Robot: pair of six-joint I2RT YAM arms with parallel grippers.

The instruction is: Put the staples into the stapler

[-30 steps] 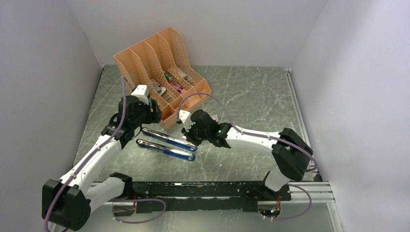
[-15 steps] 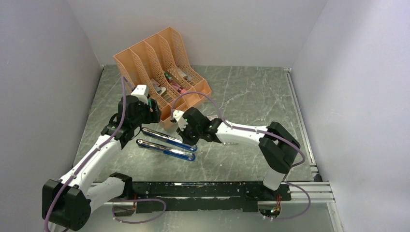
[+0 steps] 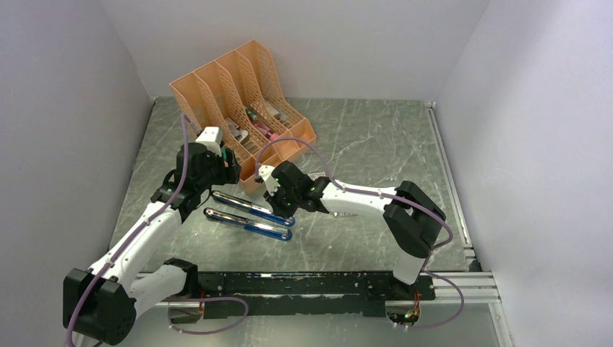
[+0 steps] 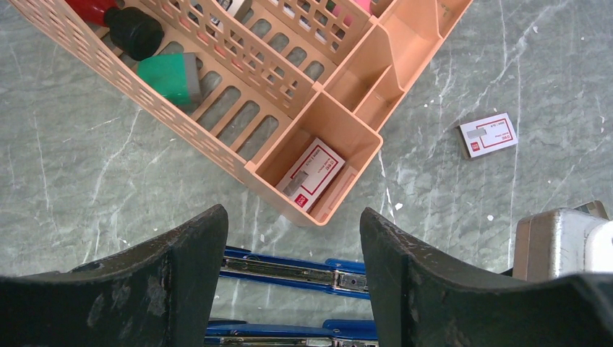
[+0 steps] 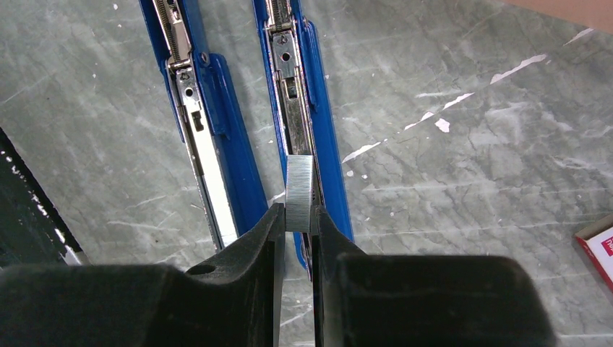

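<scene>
Two blue staplers lie opened flat on the table, side by side. In the right wrist view both staplers (image 5: 303,87) run away from me with their metal channels facing up. My right gripper (image 5: 298,217) is shut on the staples (image 5: 299,189), a small ribbed silvery block held just over the near end of the right-hand channel. The left gripper (image 4: 293,246) hangs open above the staplers (image 4: 289,269) with nothing between its fingers. From above, the right gripper (image 3: 273,189) is at the staplers' right ends and the left gripper (image 3: 220,173) at their left ends.
An orange desk organizer (image 3: 238,108) stands just behind the staplers, with stamps and small items in its slots and a white-and-red box (image 4: 311,172) in its front pocket. Another white-and-red box (image 4: 489,134) lies on the marble table to its right.
The right arm has shifted left, keeping the gripper with the staples over one stapler's right end. The left arm has not moved.
</scene>
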